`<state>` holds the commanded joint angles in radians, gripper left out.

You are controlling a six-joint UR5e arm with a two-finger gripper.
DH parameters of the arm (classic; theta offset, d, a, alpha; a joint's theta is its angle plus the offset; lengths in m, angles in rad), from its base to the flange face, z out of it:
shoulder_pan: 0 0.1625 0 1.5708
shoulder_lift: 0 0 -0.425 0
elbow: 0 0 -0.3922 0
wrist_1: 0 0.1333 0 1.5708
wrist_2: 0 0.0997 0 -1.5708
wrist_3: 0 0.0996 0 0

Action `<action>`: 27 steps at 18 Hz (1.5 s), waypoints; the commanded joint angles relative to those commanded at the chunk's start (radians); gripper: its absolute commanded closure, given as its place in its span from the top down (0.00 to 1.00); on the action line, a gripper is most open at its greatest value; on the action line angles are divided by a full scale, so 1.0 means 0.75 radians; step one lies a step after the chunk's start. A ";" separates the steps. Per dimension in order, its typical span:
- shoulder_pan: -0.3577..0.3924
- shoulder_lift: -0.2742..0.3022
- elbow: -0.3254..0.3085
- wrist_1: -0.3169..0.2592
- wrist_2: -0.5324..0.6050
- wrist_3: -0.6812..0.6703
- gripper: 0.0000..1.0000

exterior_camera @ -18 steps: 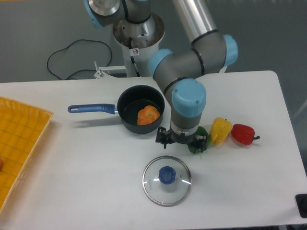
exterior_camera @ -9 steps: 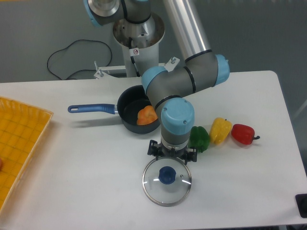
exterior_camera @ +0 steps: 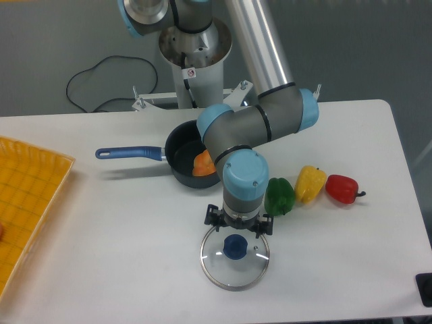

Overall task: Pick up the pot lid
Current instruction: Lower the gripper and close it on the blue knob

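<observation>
Two fingers of the claw [exterior_camera: 239, 221] point down, spread apart with nothing between them, above the far part of the pot lid [exterior_camera: 224, 271]. I can't tell from here whether either tip touches the glass. That lid lies on the white worktop [exterior_camera: 135, 236], a clear disc with a metal rim, and its round dark-blue knob [exterior_camera: 235, 248] sits just on my side of the claw. The arm [exterior_camera: 290, 111] reaches in from behind, grey with pale blue joint caps.

To the right of the claw, as I look at it, there's a green pepper [exterior_camera: 279, 197], then a yellow one [exterior_camera: 311, 184] right by it, and a red one [exterior_camera: 342, 190] a bit further along. Behind and to the left is a black pan [exterior_camera: 177, 158], partly hidden by the arm, with something orange [exterior_camera: 204, 164] inside and its blue handle [exterior_camera: 128, 153] sticking out leftward. Well apart from all that, a yellow-orange crate [exterior_camera: 40, 182] takes up the left edge, and a black cable [exterior_camera: 145, 61] loops at the back, beyond the worktop.
</observation>
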<state>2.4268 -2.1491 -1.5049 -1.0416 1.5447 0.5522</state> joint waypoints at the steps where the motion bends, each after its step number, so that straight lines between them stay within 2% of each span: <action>1: 0.000 -0.010 0.006 0.002 0.002 0.000 1.00; 5: -0.016 -0.037 0.039 0.002 0.004 -0.027 1.00; 22: -0.035 -0.080 0.059 0.023 0.012 -0.053 1.00; 27: -0.035 -0.078 0.059 0.021 0.014 -0.053 0.83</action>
<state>2.4007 -2.2074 -1.4603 -1.0262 1.5555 0.5123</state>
